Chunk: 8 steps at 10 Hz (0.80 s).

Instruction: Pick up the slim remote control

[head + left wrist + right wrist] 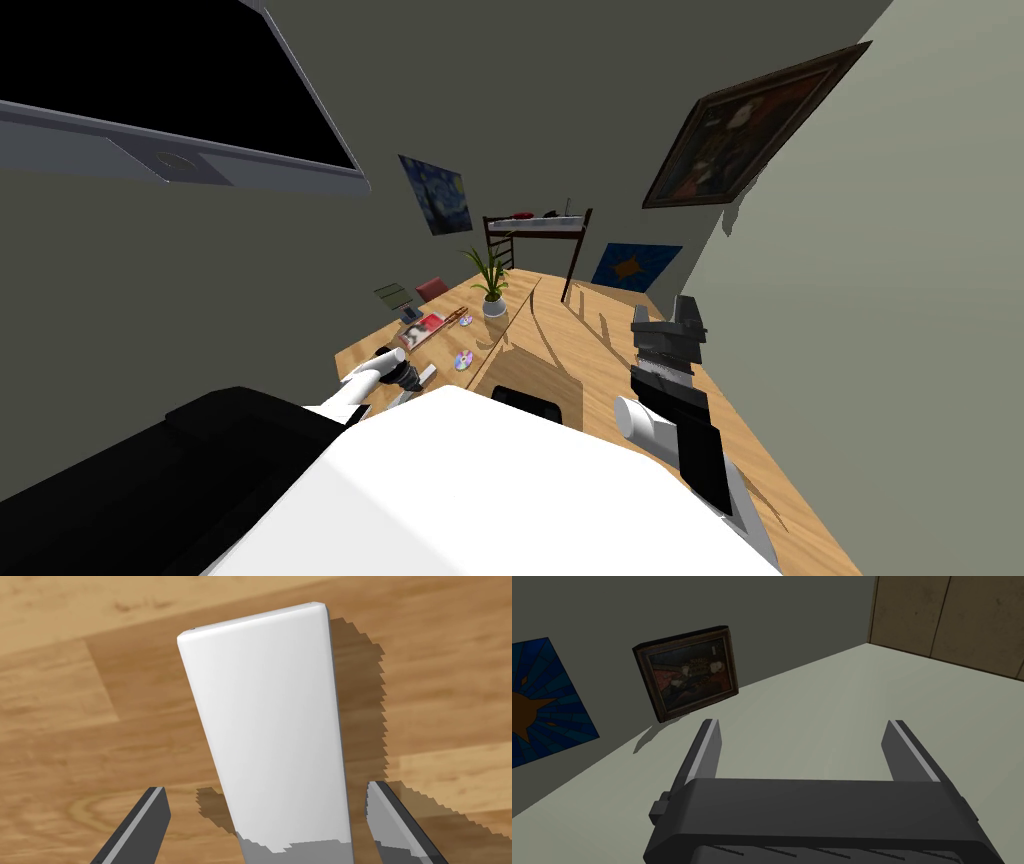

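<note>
- Wood table (600, 350) lies under the left pincer (265, 788), with only planks showing outside each blade.
- The remote (270, 726) is a plain white slab that appears to lie flat on the wood. Its near end sits between the pincer's fingers (150, 821) and its length runs straight away from the pincer.
- The left pincer stands apart. Neither blade touches the remote, and the slab sits closer to one blade than to the other.
- Handling, as a judgement: it looks light and stiff, with smooth faces and rounded edges that may slip under thin blades. It is not likely to be fragile.
- The best hold is across the narrow width, on the two long edges. Taking it further toward the middle than this near end should keep it from tipping when raised.
- Since the slab is thin, the blades need to come low, nearly to the wood, and centre on it before closing.
- Discs (462, 360), books (425, 328) and a plant (492, 285) lie beyond the pincer, well apart from the remote. Nothing else stands between the blades, so only the table limits the approach.
- The right pincer (804, 726) hangs raised off the table with its fingers apart, holding nothing.
</note>
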### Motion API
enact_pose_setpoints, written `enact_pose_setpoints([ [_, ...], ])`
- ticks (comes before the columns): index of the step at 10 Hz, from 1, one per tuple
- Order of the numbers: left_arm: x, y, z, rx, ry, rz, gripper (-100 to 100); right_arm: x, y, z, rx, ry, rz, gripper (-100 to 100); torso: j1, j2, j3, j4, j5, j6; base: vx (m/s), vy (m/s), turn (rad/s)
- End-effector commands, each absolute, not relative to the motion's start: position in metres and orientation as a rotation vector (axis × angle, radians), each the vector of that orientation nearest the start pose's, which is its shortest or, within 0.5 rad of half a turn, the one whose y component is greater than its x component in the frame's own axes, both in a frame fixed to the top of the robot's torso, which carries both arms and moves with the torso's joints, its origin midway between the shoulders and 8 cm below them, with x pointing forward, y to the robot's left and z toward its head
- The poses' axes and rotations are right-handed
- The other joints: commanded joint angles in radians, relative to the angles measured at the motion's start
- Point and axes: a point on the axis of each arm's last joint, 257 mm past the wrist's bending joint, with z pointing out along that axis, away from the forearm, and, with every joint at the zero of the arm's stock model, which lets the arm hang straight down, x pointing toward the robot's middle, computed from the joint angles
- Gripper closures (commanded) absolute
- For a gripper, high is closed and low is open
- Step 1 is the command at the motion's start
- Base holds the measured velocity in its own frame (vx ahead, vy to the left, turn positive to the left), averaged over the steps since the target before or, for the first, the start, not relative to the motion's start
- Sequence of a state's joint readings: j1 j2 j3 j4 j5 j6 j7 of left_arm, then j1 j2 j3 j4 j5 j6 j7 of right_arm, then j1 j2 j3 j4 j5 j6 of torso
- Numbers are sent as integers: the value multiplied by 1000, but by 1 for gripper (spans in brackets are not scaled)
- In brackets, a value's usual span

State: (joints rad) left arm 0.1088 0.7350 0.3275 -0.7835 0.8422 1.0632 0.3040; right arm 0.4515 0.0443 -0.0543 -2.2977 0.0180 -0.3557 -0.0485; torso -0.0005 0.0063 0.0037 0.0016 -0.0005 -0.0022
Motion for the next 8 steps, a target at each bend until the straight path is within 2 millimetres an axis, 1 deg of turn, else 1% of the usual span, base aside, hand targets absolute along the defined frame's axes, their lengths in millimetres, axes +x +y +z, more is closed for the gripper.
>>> enact_pose_setpoints([
  [1,152,589,-516,-3053,651,-43,-100,363,-300,21,763,619,1278,0,0,0,0,0,0,0,-50,36,92],
  [2,163,592,-512,-3026,683,-37,-100,363,-300,21,763,619,1278,0,1,0,0,0,0,0,-46,23,45],
  [3,168,593,-511,-3018,692,-39,-100,363,-300,21,763,619,1278,0,1,0,0,0,0,0,-27,-1,1],
  [4,182,581,-514,-3039,694,-49,-100,363,-299,21,763,619,1278,0,2,-2,-1,0,1,1,-42,11,82],
  [5,186,584,-512,-3019,715,-34,-100,363,-300,21,763,619,1278,0,3,-2,-1,0,1,0,-42,13,44],
  [6,201,570,-514,-3046,715,-50,-100,363,-300,21,763,619,1278,0,4,-2,-1,0,1,1,-55,23,87],
  [7,205,574,-512,-3023,738,-33,-100,363,-300,21,763,619,1278,0,4,-2,-1,0,2,0,-45,20,38],
  [8,202,574,-514,-3031,727,-40,-100,363,-300,21,763,619,1278,0,4,-2,-1,0,2,1,-14,7,-4],
])
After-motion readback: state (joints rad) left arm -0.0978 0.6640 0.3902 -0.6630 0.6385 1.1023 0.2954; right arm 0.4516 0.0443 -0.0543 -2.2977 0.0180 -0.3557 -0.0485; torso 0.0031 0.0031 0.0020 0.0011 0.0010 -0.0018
